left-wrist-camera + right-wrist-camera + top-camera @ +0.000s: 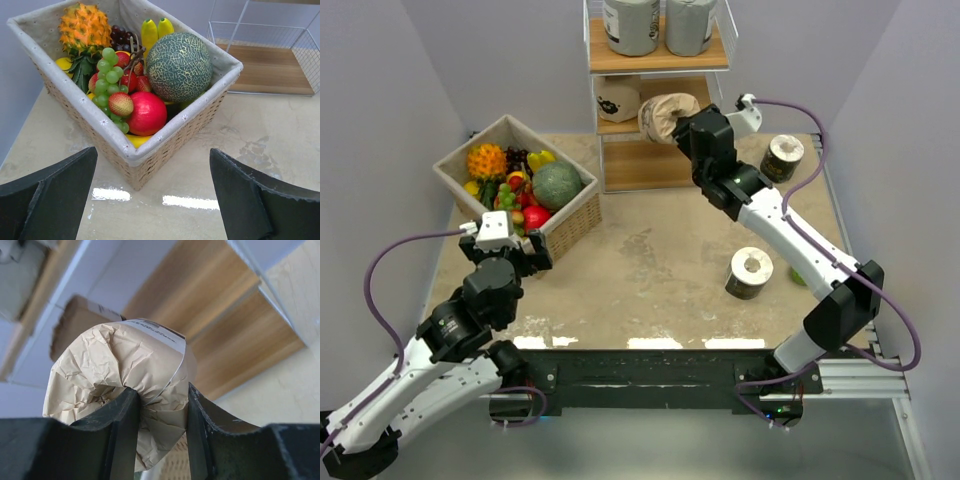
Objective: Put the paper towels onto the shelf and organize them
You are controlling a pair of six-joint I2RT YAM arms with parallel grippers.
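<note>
The right wrist view shows the grip: the right fingers (125, 435) pinch the crumpled end of a tan paper towel roll (115, 365), which juts past their tips toward the shelf (235, 315) boards beyond. The overhead view adds two dark rolls (750, 272) on the tabletop (650, 270), to the right of those fingers. The left fingers (55, 195) stand spread wide, touching nothing, a fruit basket (140, 150) just ahead.

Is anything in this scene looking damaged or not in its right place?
The tan roll pinched between the right fingers has a crumpled, dented wrapper and is held tipped sideways at the shelf. Two dark rolls stand on the table, off the shelf.
</note>
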